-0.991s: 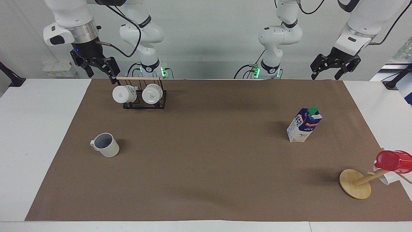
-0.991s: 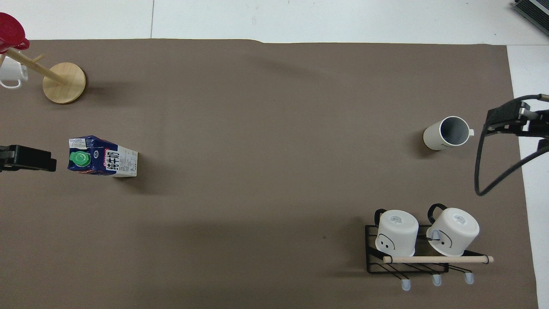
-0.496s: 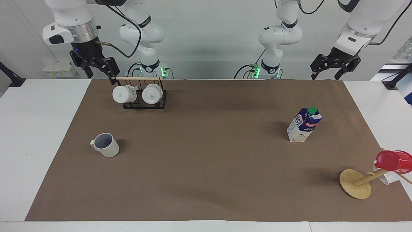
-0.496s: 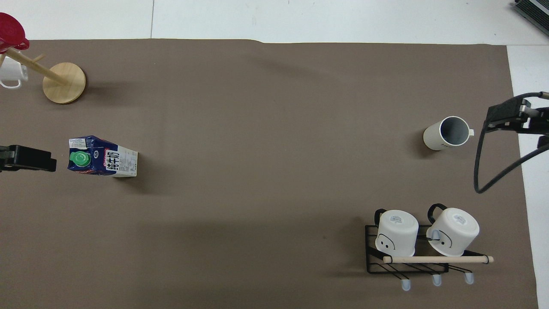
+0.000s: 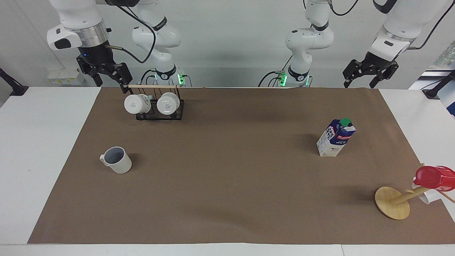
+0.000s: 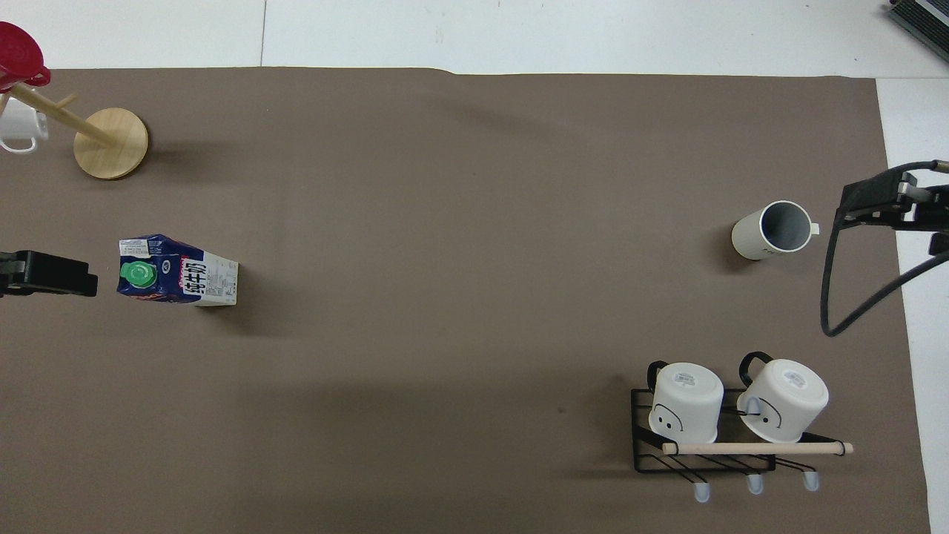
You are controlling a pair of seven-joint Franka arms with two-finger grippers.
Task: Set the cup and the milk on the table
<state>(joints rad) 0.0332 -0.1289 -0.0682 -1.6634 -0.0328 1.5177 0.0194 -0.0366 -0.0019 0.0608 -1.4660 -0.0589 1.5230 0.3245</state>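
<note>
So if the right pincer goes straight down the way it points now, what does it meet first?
Probably the table edge, beside the wire rack holding two white mugs. The right pincer hangs open, pointing down, holding nothing. Depth is unclear, so it might clip the rack's wooden bar.

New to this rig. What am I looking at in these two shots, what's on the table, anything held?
Two white robot arms stand at one edge of a table, which is mostly covered by a brown sheet. One picture faces the arms from across the table; the other looks steeply down from above their end, so its sides are flipped.

The left end effector and the right end effector both hang raised near the robots' edge, open and holding nothing.

On the sheet: the cup, upright, toward the right arm's end; the milk, upright, toward the left arm's end. Nearer the robots than the cup, a black wire rack carries two white mugs. Farther out than the milk, a wooden mug tree carries a red cup.
</note>
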